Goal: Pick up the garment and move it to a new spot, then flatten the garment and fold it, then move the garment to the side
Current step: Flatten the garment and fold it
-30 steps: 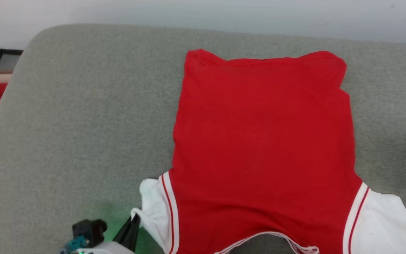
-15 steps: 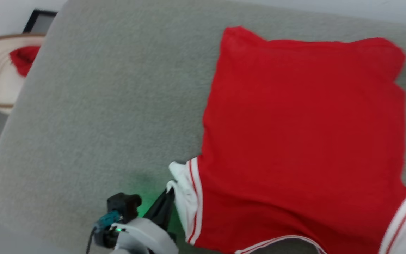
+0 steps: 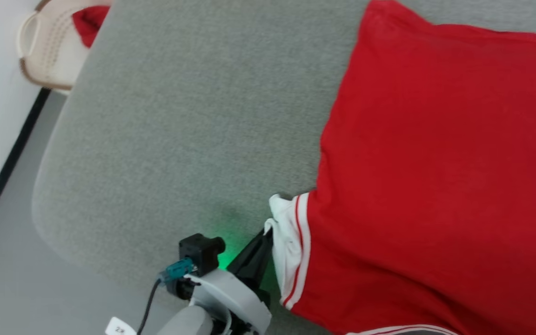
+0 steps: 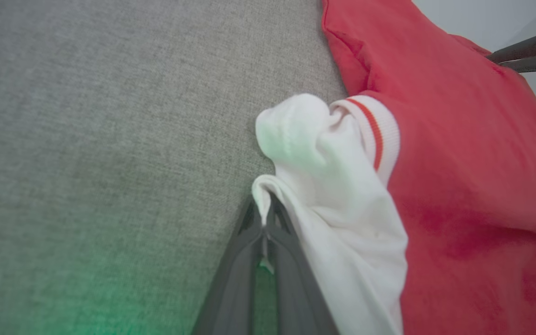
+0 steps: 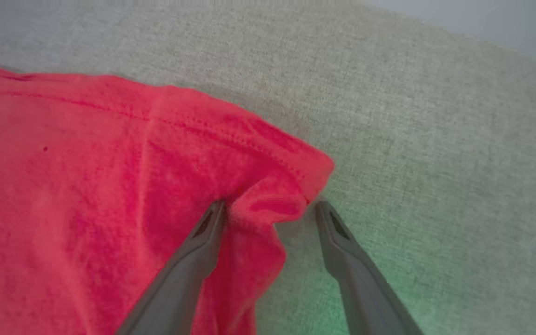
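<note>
Your left end effector point(image 4: 263, 211) is pinched shut on the white sleeve edge of the garment point(image 3: 435, 163), whose red body spreads flat on the grey worktop point(image 3: 179, 116) beyond. Your right end effector point(image 5: 270, 207) gapes wide, straddling a red hem corner.

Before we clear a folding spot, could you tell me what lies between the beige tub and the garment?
In the head view, bare grey cushion separates the beige tub from the garment; nothing rests on it.

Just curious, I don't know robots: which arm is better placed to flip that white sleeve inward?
Probably left: the left gripper is shut on the white sleeve of the garment, while the right gripper stands open at a red hem corner.
</note>
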Robot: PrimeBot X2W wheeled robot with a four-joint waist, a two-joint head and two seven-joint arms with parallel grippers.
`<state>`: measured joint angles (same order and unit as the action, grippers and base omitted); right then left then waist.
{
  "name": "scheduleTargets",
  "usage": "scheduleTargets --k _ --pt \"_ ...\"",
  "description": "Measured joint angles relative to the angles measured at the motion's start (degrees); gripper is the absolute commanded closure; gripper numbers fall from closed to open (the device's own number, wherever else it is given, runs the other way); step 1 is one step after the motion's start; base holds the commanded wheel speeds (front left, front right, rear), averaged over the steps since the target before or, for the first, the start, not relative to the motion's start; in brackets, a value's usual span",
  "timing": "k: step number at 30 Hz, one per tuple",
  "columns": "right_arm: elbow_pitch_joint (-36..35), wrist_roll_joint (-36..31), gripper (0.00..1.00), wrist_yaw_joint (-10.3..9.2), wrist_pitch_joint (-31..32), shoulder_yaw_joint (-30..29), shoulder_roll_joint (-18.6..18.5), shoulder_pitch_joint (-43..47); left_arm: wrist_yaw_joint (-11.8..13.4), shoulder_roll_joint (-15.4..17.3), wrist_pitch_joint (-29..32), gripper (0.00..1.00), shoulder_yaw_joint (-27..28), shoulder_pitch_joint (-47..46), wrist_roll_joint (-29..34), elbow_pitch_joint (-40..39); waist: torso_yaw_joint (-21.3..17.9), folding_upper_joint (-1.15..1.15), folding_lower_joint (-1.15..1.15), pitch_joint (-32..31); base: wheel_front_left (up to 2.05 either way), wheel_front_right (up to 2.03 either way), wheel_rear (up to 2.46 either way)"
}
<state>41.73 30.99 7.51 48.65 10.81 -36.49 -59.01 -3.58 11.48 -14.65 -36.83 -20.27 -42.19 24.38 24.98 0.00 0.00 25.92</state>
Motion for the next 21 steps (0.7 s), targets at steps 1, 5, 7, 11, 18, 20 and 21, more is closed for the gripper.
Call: scheduleTargets --k 1,5,7,11,18,20,21 --pt "1.19 -0.43 0.0 0.0 0.41 -0.4 0.02 -0.94 -0.26 -0.4 -0.03 1.0 -0.1 -0.3 0.0 0.36 0.46 0.0 0.0 0.36 0.0 0.0 0.0" --pt "4.42 -2.83 1.0 -0.01 1.86 -0.98 0.36 -3.39 -1.32 -1.61 -0.52 1.0 -0.2 -1.1 -0.04 1.78 2.0 0.0 0.0 1.5 0.0 0.0 0.0" --pt "5.02 -3.55 1.0 -0.02 1.87 -0.86 0.36 -4.08 -1.74 -2.1 -0.55 1.0 -0.16 -1.49 -0.05 2.45 2.51 0.0 0.0 1.89 0.0 0.0 0.0" --pt "5.83 -3.6 1.0 0.0 1.15 -0.89 0.83 -4.26 -2.35 -2.59 -1.0 1.0 0.13 -1.84 -0.05 3.72 2.74 0.0 0.0 1.8 0.0 0.0 0.0" --pt "5.22 -2.04 1.0 -0.01 -0.31 0.89 1.88 -3.73 -2.57 -1.8 -1.03 1.0 1.8 -1.7 0.08 5.09 0.76 0.0 0.0 0.23 0.0 0.0 0.0" --pt "3.94 -0.83 1.0 -0.01 -0.36 2.18 1.91 -3.0 -2.57 -1.3 -1.03 1.0 2.36 -1.54 0.22 5.3 -0.12 0.0 0.0 -0.33 0.0 0.0 0.0" --pt "3.1 -0.04 1.0 -0.01 -0.52 2.88 1.85 -2.45 -2.57 -0.98 -1.04 1.0 2.58 -1.43 0.37 5.32 -0.61 0.0 0.0 -0.62 0.0 0.0 0.0"
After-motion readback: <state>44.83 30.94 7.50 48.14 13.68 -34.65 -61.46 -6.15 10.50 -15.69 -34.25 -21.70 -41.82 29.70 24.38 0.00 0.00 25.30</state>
